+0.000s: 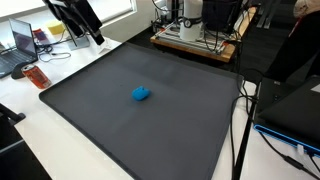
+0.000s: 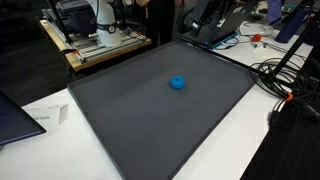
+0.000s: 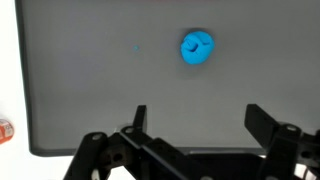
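Currently, item 1: small blue lump [image 1: 141, 94], crumpled-looking, approx. mid-mat. It lies alone with nothing touching it, and shows in both exterior views and upper-centre in wrist view.

Item 2: dark grey mat [image 1: 190, 125], flat on white worktop [image 1: 55, 150], lump resting on it.

Item 3: hand [image 3: 197, 122], jaws spread wide, empty. It hovers above mat's edge in wrist view, well apart from lump. In an exterior view it hangs near the mat corner by the laptop [image 1: 22, 40].

Misc.: red-orange item [image 1: 37, 76] just off mat edge; wooden bench [image 1: 195, 42] w/ equipment; cables [image 2: 285, 80].

Status (est.): lump untouched, unheld, not lifted; handling not yet begun.
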Controlling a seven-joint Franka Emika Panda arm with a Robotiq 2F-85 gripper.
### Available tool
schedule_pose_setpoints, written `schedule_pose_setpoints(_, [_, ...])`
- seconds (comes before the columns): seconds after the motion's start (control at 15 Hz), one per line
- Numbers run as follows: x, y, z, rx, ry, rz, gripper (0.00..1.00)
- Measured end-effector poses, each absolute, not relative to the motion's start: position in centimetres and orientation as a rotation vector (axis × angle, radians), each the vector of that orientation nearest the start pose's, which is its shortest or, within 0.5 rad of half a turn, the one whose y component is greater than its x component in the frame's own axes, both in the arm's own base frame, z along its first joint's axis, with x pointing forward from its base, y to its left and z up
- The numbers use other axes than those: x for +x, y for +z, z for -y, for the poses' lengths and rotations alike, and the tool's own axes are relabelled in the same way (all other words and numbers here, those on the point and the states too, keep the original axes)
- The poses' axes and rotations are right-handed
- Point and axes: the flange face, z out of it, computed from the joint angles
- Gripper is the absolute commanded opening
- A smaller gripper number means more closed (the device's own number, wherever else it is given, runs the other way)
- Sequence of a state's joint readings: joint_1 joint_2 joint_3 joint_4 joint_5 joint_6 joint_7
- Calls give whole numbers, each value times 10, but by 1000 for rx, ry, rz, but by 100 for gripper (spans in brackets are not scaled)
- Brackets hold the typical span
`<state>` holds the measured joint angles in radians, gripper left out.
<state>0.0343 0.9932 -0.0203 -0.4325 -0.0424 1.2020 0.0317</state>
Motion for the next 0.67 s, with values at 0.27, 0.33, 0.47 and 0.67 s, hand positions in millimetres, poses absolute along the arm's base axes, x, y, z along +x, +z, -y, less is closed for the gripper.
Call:
schedule_pose_setpoints(0.27, [740,470,-38,-3179,262,18,100])
schedule_pose_setpoints(0.33, [739,472,-44,-3172,258,23,100])
schedule_pose_setpoints(0.47, [738,471,-57,-3166,261,14,100])
schedule_pose_setpoints(0.67, [737,460,-85,-3172,291,-27,100])
